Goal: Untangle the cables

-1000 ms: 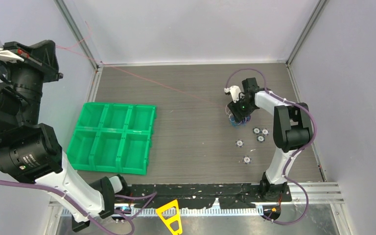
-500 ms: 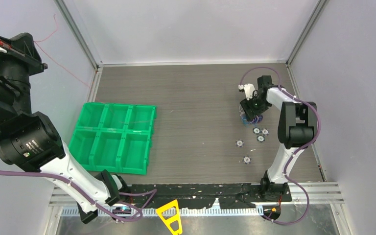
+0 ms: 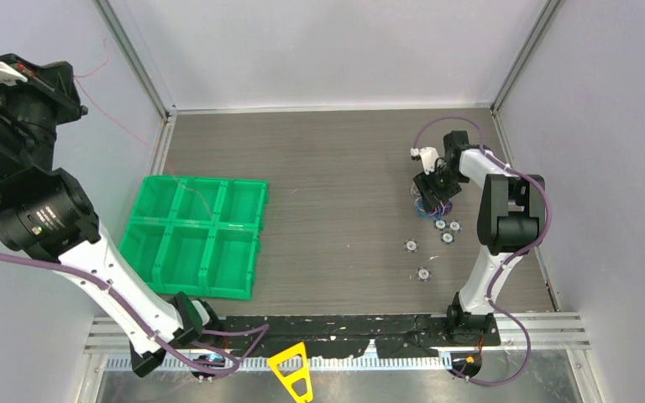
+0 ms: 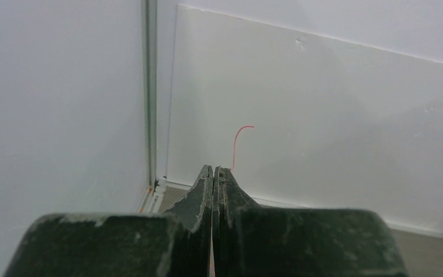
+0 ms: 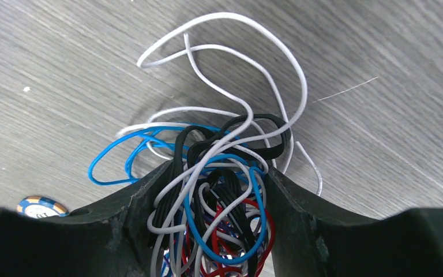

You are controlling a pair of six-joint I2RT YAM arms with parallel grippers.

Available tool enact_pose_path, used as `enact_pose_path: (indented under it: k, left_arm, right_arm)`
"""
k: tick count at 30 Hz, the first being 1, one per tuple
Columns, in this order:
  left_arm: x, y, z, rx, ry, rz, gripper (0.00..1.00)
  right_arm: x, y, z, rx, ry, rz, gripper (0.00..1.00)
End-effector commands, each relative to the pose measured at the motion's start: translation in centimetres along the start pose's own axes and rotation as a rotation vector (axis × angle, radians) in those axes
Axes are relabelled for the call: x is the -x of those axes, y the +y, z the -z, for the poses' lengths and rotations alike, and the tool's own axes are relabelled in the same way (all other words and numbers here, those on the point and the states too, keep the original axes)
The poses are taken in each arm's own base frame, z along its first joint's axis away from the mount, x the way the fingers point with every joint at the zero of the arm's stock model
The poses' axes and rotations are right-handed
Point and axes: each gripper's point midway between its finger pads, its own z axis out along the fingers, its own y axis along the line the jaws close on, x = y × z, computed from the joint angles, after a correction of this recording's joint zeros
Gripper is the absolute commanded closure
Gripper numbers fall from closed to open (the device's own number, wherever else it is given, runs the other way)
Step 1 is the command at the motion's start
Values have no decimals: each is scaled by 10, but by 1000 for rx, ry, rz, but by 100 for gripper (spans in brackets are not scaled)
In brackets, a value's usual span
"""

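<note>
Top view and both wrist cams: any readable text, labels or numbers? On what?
None can be read in any view.
Left arm: small white print on the black joint, too small to read.
Discs: patterned faces, no legible characters.
Wrist views: no text.

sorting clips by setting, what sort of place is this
Probably a robot lab work cell: plain white panel walls in metal framing close in a grey tabletop, with a green sorting tray and a cable tangle as practice props.

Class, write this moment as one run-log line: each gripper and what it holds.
left gripper: shut on red wire, raised high | right gripper: shut on cable tangle
</note>
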Motion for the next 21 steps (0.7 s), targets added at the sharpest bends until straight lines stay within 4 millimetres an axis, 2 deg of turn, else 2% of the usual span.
enact_pose_path:
  k: [1, 4, 5, 7, 9, 10, 11, 12, 13, 15, 17, 18, 19, 20, 21]
  left_arm:
    - [-12, -20, -11, -175, 30, 0, 100]
    - [-67, -36, -13, -311, 206, 34, 100]
    - [-89, -46, -10, -363, 273, 18, 100]
    - [-121, -60, -2, -445, 356, 4, 100]
    - [-144, -72, 6, -510, 406, 31, 100]
    - [-152, -78, 10, -536, 421, 34, 100]
    - [-157, -84, 14, -561, 429, 33, 100]
    - [-164, -89, 17, -582, 437, 35, 100]
    - [-165, -94, 19, -597, 437, 39, 100]
    - [-163, -101, 20, -613, 431, 56, 100]
    - [-156, -104, 16, -613, 426, 87, 100]
    - [-151, -106, 14, -617, 421, 101, 100]
    - [-145, -109, 12, -624, 411, 116, 100]
    - [-139, -112, 11, -636, 401, 138, 100]
    - [-133, -115, 10, -645, 387, 151, 100]
  right_arm:
    - [12, 8, 13, 50, -34, -2, 38]
    - [19, 18, 19, 80, -62, -2, 35]
    - [22, 22, 19, 82, -64, 8, 27]
    - [28, 26, 27, 77, -75, 29, 15]
    - [40, 30, 41, 87, -118, 42, 5]
    - [45, 41, 49, 133, -150, 40, 3]
    - [57, 45, 66, 142, -206, 50, 2]
    - [66, 60, 77, 210, -257, 32, 3]
    - [85, 82, 96, 267, -329, 49, 4]
    - [112, 114, 124, 337, -423, 85, 5]
    - [137, 150, 145, 393, -502, 138, 5]
    - [148, 175, 150, 429, -524, 180, 5]
    - [161, 189, 159, 456, -575, 184, 5]
    - [168, 216, 161, 497, -588, 221, 4]
    - [181, 230, 168, 525, -637, 229, 3]
